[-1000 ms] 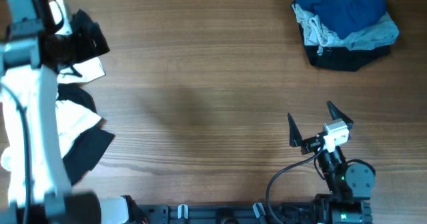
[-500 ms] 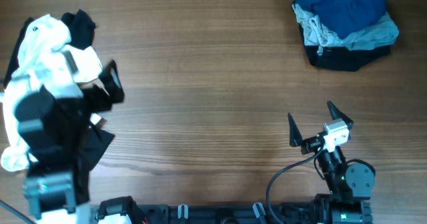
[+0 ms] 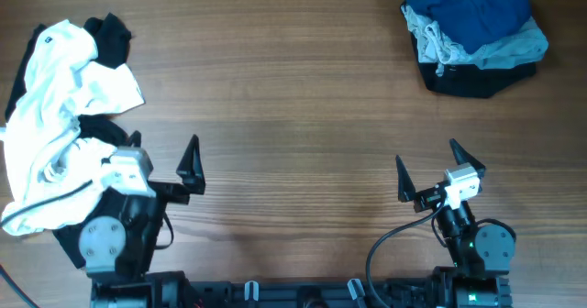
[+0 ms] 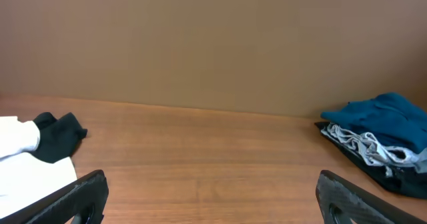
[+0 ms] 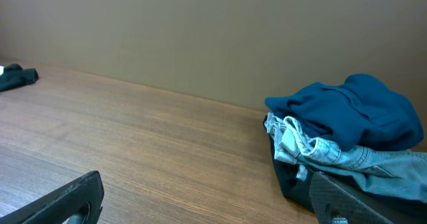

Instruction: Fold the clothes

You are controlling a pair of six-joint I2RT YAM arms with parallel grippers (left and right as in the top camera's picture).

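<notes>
The teal-blue shirt (image 3: pixel 468 10) lies crumpled on top of a pile at the table's far right corner. It also shows in the left wrist view (image 4: pixel 390 114) and the right wrist view (image 5: pixel 353 111). My left gripper (image 3: pixel 163 157) is open and empty near the front left edge, far from the shirt; its wide-open jaws frame bare wood in the left wrist view (image 4: pixel 213 204). My right gripper (image 3: pixel 431 166) is open and empty near the front right edge, well short of the pile; its jaws are also wide open in the right wrist view (image 5: pixel 207 201).
Under the shirt lie pale denim jeans (image 3: pixel 491 51) and a black garment (image 3: pixel 468 79). A heap of white cloth (image 3: pixel 64 106) and black cloth (image 3: pixel 110 33) lies at the left edge, beside my left arm. The wooden table (image 3: pixel 293 115) spreads between the two piles.
My left arm has drawn back from over the white and black heap to the front edge, leaving the white cloth on the heap. The right arm has not moved.
</notes>
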